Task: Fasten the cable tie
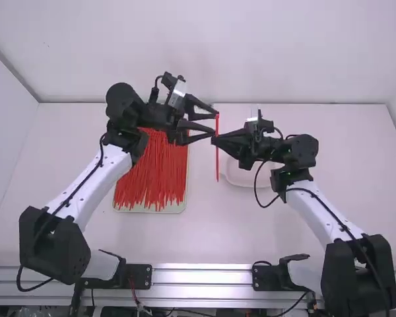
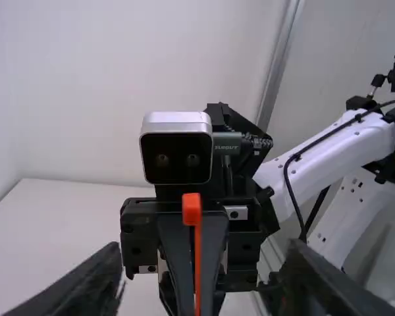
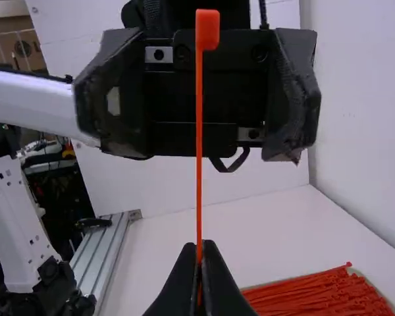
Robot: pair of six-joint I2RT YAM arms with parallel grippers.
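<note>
We see the red cable tie (image 1: pixel 217 155) upright above the table, between the arms. The right wrist view shows the right gripper (image 3: pixel 199 280) pinching its strap. The high view adds the left gripper (image 1: pixel 214 123), spread wide either side of the tie's head, with both arms reaching inward.

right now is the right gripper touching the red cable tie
Touching. The right wrist view shows the right gripper shut on the red cable tie, no gap.
</note>
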